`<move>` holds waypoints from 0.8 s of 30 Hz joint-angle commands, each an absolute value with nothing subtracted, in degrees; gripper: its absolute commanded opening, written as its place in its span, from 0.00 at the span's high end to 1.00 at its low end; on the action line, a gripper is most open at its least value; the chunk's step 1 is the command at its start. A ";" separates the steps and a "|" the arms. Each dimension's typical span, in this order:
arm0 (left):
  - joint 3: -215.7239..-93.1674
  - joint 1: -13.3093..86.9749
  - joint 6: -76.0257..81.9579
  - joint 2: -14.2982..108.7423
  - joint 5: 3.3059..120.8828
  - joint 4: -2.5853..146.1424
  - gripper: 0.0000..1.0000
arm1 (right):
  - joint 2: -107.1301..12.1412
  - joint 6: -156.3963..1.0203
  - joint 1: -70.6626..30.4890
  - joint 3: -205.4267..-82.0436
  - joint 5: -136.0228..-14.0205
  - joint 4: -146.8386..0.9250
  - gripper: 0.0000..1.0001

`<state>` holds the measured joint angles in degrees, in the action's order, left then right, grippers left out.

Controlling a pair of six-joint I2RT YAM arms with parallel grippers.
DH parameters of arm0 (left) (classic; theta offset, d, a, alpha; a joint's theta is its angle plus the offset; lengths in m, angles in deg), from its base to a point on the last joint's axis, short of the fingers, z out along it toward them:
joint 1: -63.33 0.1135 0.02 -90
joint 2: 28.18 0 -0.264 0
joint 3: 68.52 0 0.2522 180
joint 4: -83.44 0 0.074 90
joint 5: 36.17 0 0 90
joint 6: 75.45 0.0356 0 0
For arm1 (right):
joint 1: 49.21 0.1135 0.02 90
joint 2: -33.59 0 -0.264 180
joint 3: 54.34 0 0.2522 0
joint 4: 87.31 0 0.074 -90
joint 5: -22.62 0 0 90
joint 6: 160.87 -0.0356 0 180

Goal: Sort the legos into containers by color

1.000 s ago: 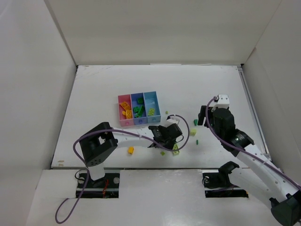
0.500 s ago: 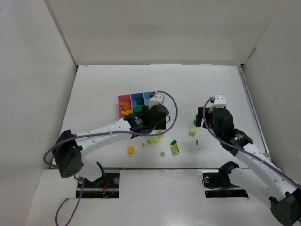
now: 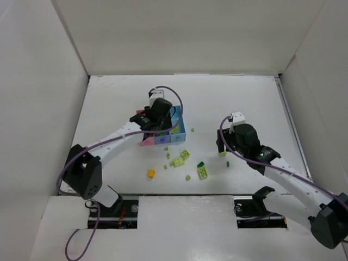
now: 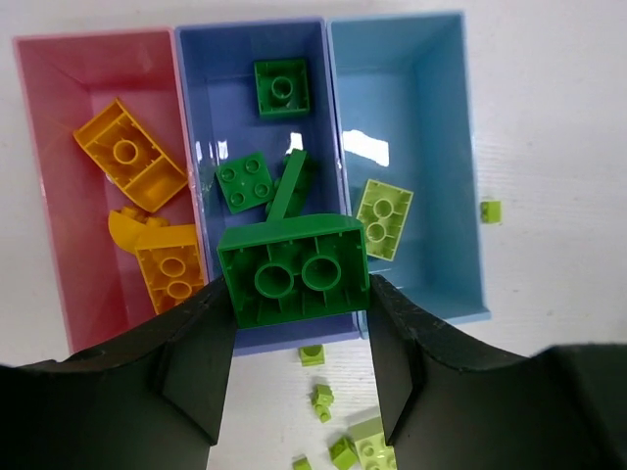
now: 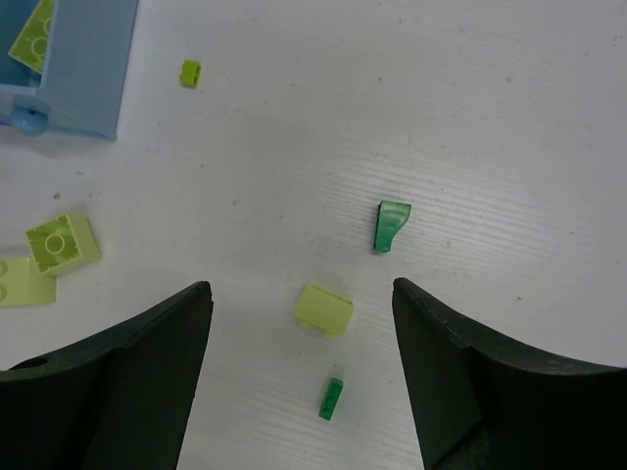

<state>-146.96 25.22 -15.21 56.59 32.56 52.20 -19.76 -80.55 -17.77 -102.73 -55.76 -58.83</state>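
Note:
The three joined containers show in the left wrist view: pink [image 4: 59, 245] with orange-yellow legos [image 4: 127, 157], periwinkle [image 4: 225, 108] with dark green legos [image 4: 281, 86], light blue [image 4: 421, 117] with a pale lime lego [image 4: 383, 217]. My left gripper [image 4: 294, 294] is shut on a dark green brick [image 4: 292, 269], held above the near end of the periwinkle bin; it also shows in the top view [image 3: 155, 122]. My right gripper [image 5: 299, 286] is open and empty above a pale lime brick [image 5: 325, 310], and it also shows in the top view [image 3: 220, 145].
Near the right gripper lie a dark green sloped piece [image 5: 392, 225] and a tiny dark green piece [image 5: 331, 399]. In front of the bins lie loose legos: an orange one [image 3: 151, 173], a lime plate [image 3: 203, 172], lime bricks [image 3: 185, 154]. White walls enclose the table.
My left arm has swung from the front of the table back over the bins, carrying the dark green brick. My right gripper has shifted a little left and forward.

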 commanded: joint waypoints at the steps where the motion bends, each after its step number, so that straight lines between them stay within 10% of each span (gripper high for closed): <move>1: -150.38 25.72 -13.23 59.61 33.00 52.89 0.59 | -20.47 -80.54 -17.31 -102.82 -56.04 -62.21 0.21; 19: -150.39 27.91 -14.72 56.90 34.15 51.13 0.02 | -31.36 -78.96 -8.88 -106.33 -59.65 -63.80 0.18; 24: -145.92 27.91 -17.09 49.71 34.15 50.51 0.00 | -37.24 -78.96 -4.48 -107.38 -60.96 -64.32 0.18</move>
<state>-147.81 27.83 -15.50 55.91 34.35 51.13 -35.10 -79.63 -6.52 -104.72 -59.24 -61.26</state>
